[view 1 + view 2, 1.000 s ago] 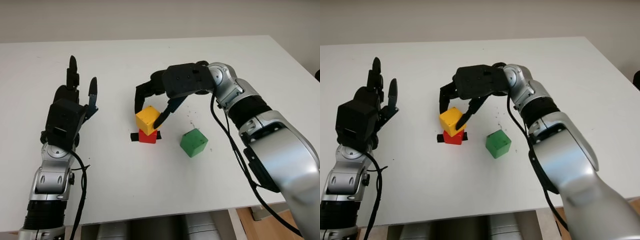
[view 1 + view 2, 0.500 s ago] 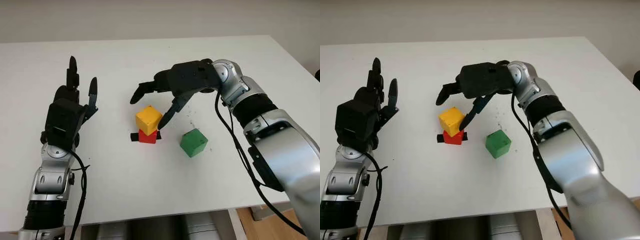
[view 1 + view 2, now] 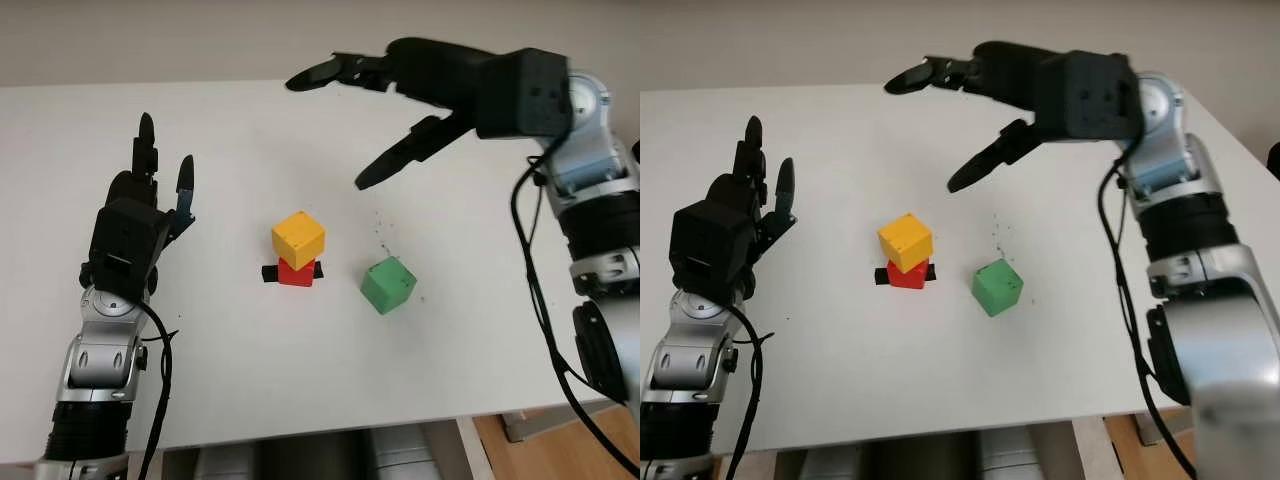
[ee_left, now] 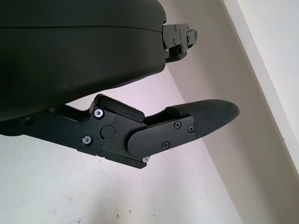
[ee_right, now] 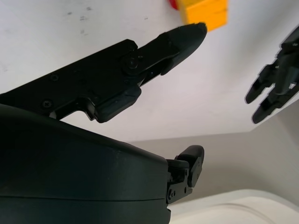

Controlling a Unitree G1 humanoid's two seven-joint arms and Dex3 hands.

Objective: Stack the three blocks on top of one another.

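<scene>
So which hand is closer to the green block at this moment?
Right. The right hand is open, raised above the table behind the green block. The left hand is open, far across on the other side of the yellow block.

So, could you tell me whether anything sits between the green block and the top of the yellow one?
Nothing visible does. The green block stands alone on the table, with bare surface between it and the yellow block, whose top is uncovered. The right hand is open above.
</scene>
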